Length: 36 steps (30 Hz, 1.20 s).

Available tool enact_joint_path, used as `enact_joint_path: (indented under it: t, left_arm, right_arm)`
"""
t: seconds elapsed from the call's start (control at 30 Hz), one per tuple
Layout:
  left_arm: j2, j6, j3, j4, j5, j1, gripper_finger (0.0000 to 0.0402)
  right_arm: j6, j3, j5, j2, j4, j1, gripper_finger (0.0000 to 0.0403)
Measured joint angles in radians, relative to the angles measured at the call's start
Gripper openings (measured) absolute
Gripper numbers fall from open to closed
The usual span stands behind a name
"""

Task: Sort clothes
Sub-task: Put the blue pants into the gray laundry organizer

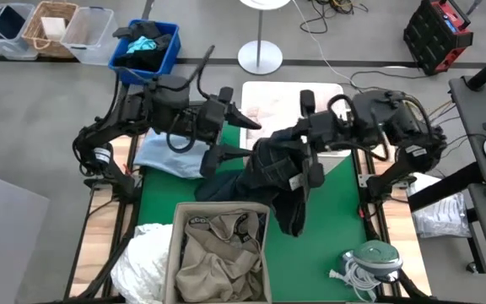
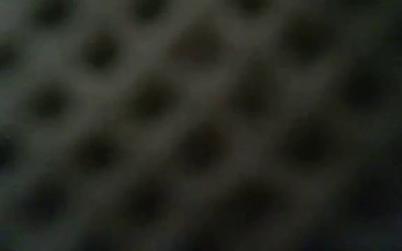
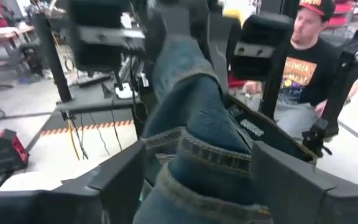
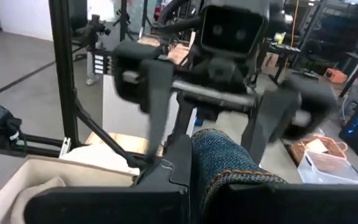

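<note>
Dark denim jeans [image 1: 268, 165] hang bunched over the green mat [image 1: 336, 219] at mid-table, between my two grippers. My left gripper [image 1: 236, 139] comes in from the left and is open around them. My right gripper [image 1: 306, 160] comes in from the right and is shut on them. A light blue shirt [image 1: 167, 156] lies under the left arm. A white piece [image 1: 137, 262] lies at the near left. Khaki pieces [image 1: 218, 253] fill a cream bin [image 1: 175, 253]. Something dark right at the lens fills the low view. My left gripper has a thick bunch of the jeans, with a stitched band [image 3: 210, 155], between its two fingers [image 3: 126, 180]. The denim fills the gap and rises beyond the fingers. The fingers come level from the table's left. My right gripper holds a rolled fold of the denim [image 4: 225, 165] that rises from between its fingers. It comes from the table's right. The jeans drape over the gripper and hang down toward the mat; the gripper's own body hides the exact place of contact.
A blue bin [image 1: 169, 52] of dark and teal fabrics stands at the far left, beside clear tubs and a basket [image 1: 49, 25]. A teal-and-white object with a cord [image 1: 369, 260] lies at the near right. A person [image 3: 297, 74] sits beyond the table.
</note>
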Motion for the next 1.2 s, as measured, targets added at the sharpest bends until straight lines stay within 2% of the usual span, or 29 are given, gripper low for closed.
enact_joint_path:
  t: [0.07,0.2,0.3,0.4,0.47,0.53,0.7,0.77,0.9,1.03,1.2]
  left_arm:
    - [0.018,-0.001,0.0,-0.004,0.022,0.0,0.0278]
    - [0.04,-0.001,0.0,-0.029,0.211,0.006,0.0286]
    - [0.049,-0.019,0.0,-0.034,0.227,0.013,0.0285]
    - [0.057,0.014,0.0,-0.033,0.179,0.013,0.0269]
    - [0.06,0.045,0.0,-0.034,0.147,0.013,0.0239]
    - [0.064,0.062,0.0,-0.026,0.138,0.013,0.0192]
    - [0.074,0.097,0.0,-0.012,0.176,0.016,0.0025]
    - [0.074,0.1,0.0,0.001,0.135,0.017,0.0013]
    - [0.064,0.15,0.013,0.009,-0.023,0.016,0.0002]
    - [0.032,0.18,0.01,0.054,-0.108,0.023,0.0001]
    - [-0.006,0.236,0.013,0.172,-0.297,0.023,0.0001]
  right_arm:
    - [-0.004,0.048,0.0,0.034,-0.025,-0.003,0.0009]
    - [-0.008,0.063,-0.005,0.059,-0.036,-0.003,0.0009]
    - [-0.005,0.069,-0.008,0.066,-0.045,-0.003,0.0009]
    - [-0.003,0.069,-0.013,0.066,-0.044,-0.003,0.0009]
    - [-0.002,0.069,-0.014,0.063,-0.043,-0.004,0.0009]
    - [-0.003,0.069,-0.015,0.06,-0.038,-0.004,0.0009]
    - [-0.009,0.069,-0.017,0.06,-0.031,-0.003,0.0017]
    - [0.002,0.069,0.022,0.061,-0.027,-0.003,0.0024]
    - [0.042,0.069,0.076,0.038,-0.036,-0.003,0.0048]
    - [0.087,0.071,0.1,-0.009,-0.014,-0.003,0.0087]
    - [0.12,0.073,0.177,-0.072,-0.017,-0.002,0.0137]
